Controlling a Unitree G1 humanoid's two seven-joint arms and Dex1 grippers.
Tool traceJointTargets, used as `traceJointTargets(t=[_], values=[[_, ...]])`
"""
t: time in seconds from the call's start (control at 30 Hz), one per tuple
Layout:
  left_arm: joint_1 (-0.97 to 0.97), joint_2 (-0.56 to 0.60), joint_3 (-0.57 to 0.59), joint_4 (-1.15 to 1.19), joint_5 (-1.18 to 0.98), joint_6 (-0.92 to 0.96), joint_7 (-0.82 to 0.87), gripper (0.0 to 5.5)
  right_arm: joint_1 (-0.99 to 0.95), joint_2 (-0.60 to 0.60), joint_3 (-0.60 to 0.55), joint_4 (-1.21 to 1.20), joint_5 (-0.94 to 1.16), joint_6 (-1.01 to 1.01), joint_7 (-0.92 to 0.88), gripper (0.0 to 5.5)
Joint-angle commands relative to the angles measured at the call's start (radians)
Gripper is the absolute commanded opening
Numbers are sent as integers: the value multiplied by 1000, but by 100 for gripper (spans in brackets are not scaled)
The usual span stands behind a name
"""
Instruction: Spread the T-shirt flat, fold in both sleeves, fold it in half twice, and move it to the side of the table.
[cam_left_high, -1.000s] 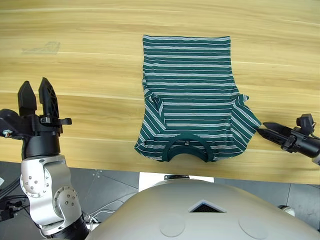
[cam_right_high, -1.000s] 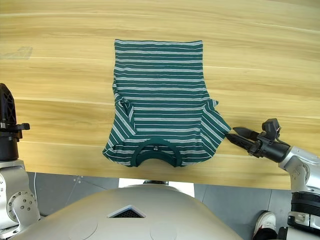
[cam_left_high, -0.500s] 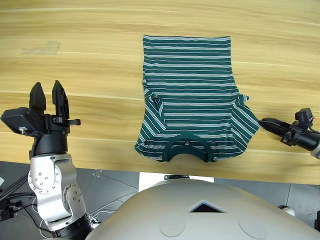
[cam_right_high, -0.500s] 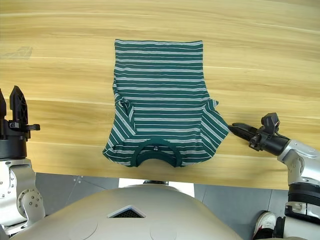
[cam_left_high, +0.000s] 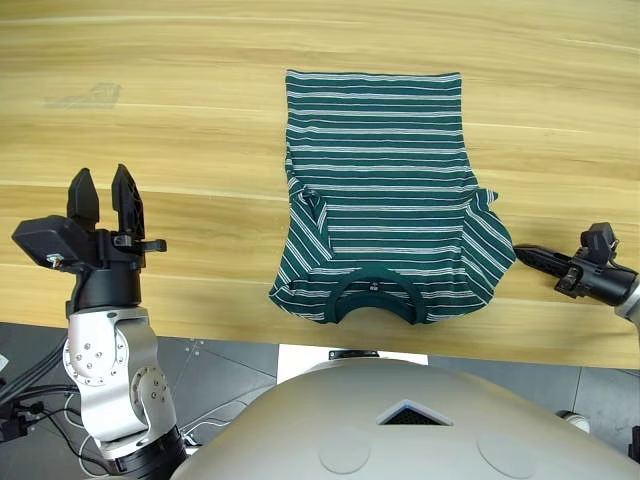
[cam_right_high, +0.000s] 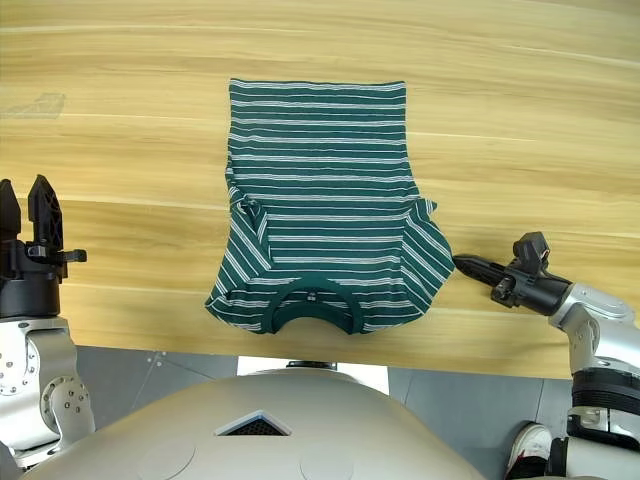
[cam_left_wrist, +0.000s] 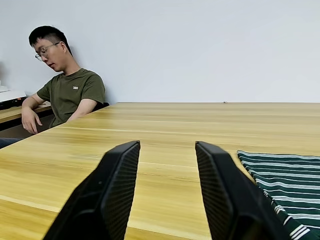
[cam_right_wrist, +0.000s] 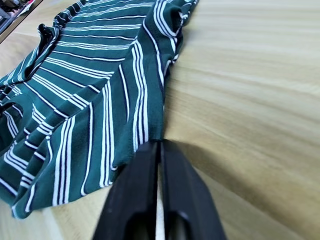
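Observation:
The dark green T-shirt (cam_left_high: 380, 190) with white stripes lies on the wooden table (cam_left_high: 150, 120), collar toward me and only the left sleeve folded in over the body. My left gripper (cam_left_high: 100, 180) stands open well to the shirt's left, near the table's front edge, fingers pointing away from me with nothing between them. The left wrist view looks between those fingers (cam_left_wrist: 120, 185) at the shirt (cam_left_wrist: 285, 180) off to one side. My right gripper (cam_right_high: 460, 262) is shut, its tip (cam_right_wrist: 159, 145) touching the shirt's right edge (cam_right_wrist: 125, 100) at the unfolded sleeve.
Bare wood surrounds the shirt on the left, right and far sides. The table's front edge (cam_left_high: 200, 330) runs just below the collar and close to both grippers.
My left gripper has shifted right, a little closer to the shirt. My right gripper closed, its tip staying at the shirt's edge.

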Motion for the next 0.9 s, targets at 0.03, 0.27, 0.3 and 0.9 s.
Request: traceJointTargets(t=[0.03, 0.27, 0.3, 0.9], values=[[-3, -8, -8, 9, 8, -5, -5, 208, -3, 28, 10, 79, -70, 7, -76, 65], [0, -7, -19, 11, 21, -15, -12, 208, -12, 26, 13, 81, -52, 19, -40, 65], [-1, -7, -21, 13, 22, -15, -12, 208, -6, 23, 20, 73, -52, 24, -28, 65], [-9, -10, -26, 31, 38, -19, -21, 208, 6, 28, 28, 39, -59, 67, 2, 21]])
